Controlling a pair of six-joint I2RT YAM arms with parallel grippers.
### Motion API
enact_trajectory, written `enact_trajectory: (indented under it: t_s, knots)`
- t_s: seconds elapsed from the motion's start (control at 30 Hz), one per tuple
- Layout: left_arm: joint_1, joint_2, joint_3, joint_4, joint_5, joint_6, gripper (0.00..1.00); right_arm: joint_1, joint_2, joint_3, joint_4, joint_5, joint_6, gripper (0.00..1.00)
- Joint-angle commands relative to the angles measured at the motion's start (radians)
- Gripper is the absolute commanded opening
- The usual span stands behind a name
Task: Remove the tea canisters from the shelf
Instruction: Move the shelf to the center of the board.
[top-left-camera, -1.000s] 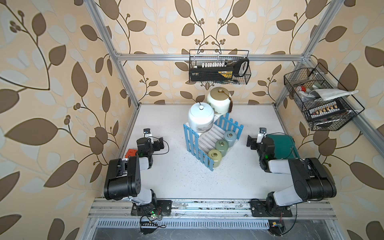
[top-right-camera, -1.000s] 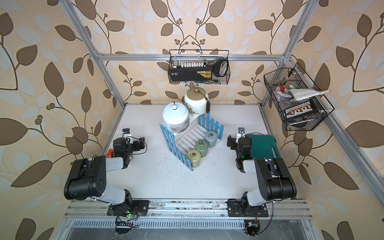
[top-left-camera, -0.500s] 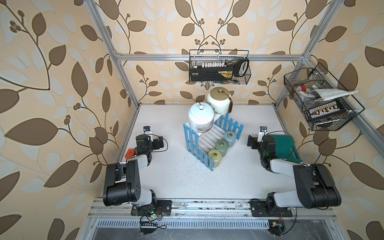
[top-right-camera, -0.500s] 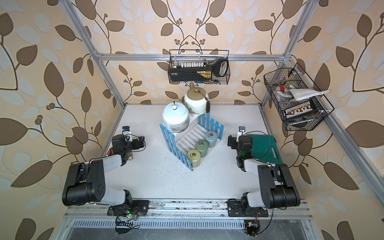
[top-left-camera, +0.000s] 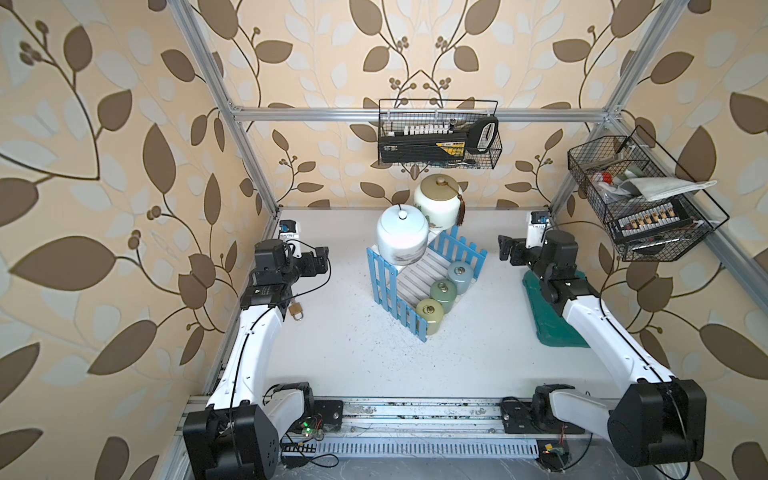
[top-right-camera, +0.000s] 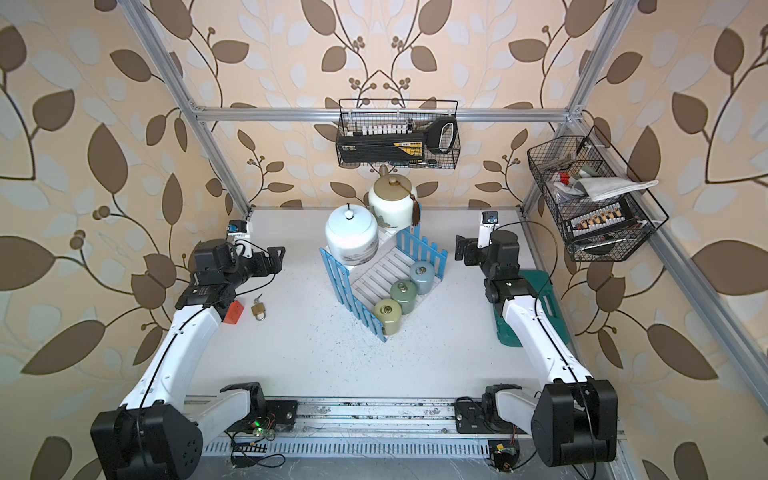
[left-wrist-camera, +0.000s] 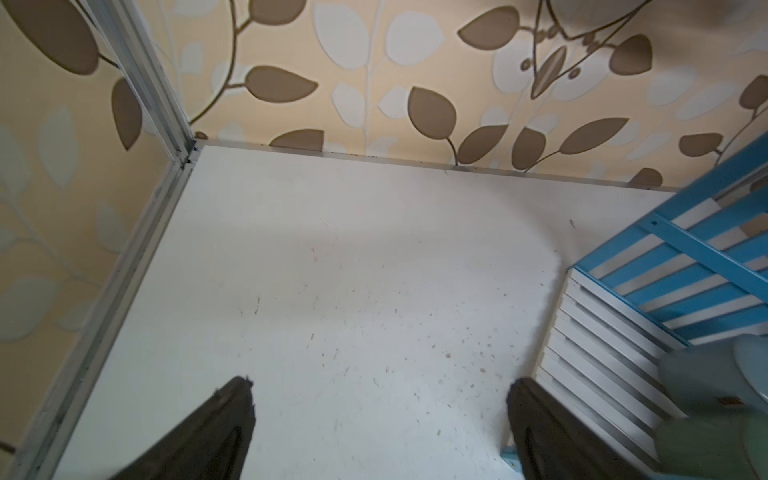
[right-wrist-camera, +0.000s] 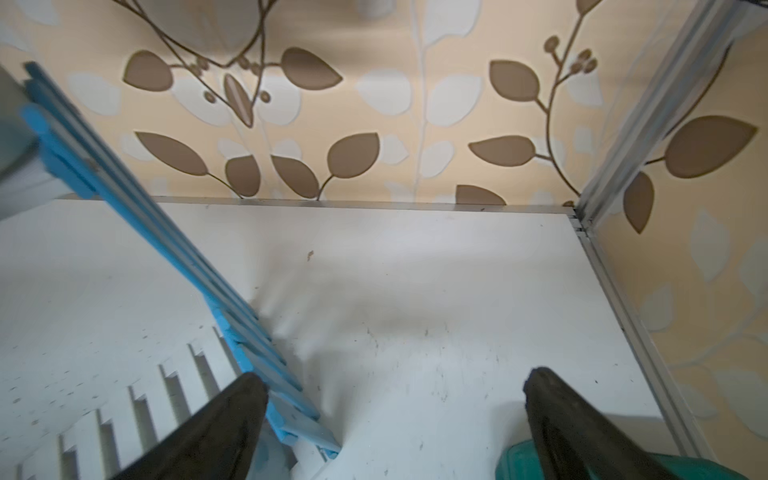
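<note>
Ceramic lidded tea canisters fill the shelf; left pincer and right pincer gape.

My left arm stretches forward, wrist bent inward, and my left end effector is spread wide with nothing between its fingers. My right arm mirrors it, and my right end effector is likewise spread wide and empty.

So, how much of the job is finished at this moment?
Done: nothing; the pale-blue jar, cream jar and three small jars all stand on the shelf. In hand: nothing; the left gripper and right gripper are open, empty, clear of the shelf. Left: all five jars.
</note>
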Motion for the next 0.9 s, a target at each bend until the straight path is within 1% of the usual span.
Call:
enact_trajectory:
  t_s: [0.0,0.1,0.27,0.43,0.57,0.67,0.8,0.87]
  knots:
    - [0.034,-0.040,-0.039,-0.095,0.083,-0.049,0.99,0.022,0.024,0.047,-0.118,-0.142,-0.017,0.99]
    - [0.042,-0.045,-0.089,-0.055,0.112,-0.022,0.99,0.053,0.093,0.077,-0.115,-0.193,-0.055,0.99]
    - [0.044,-0.048,-0.106,-0.041,0.150,0.002,0.99,0.114,0.194,0.122,-0.112,-0.248,-0.119,0.98]
    - [0.044,-0.057,-0.103,-0.060,0.169,0.005,0.99,0.122,0.271,0.166,-0.108,-0.241,-0.146,0.96]
    - [0.044,-0.063,-0.117,-0.037,0.170,0.011,0.99,0.121,0.342,0.186,-0.090,-0.247,-0.156,0.93]
    - [0.045,-0.064,-0.096,-0.070,0.172,0.015,0.99,0.121,0.397,0.211,-0.098,-0.261,-0.166,0.88]
    - [0.045,-0.067,-0.113,-0.043,0.178,0.013,0.99,0.123,0.443,0.232,-0.104,-0.277,-0.161,0.77]
    - [0.050,-0.066,-0.100,-0.062,0.187,0.004,0.99,0.124,0.446,0.230,-0.099,-0.273,-0.155,0.71]
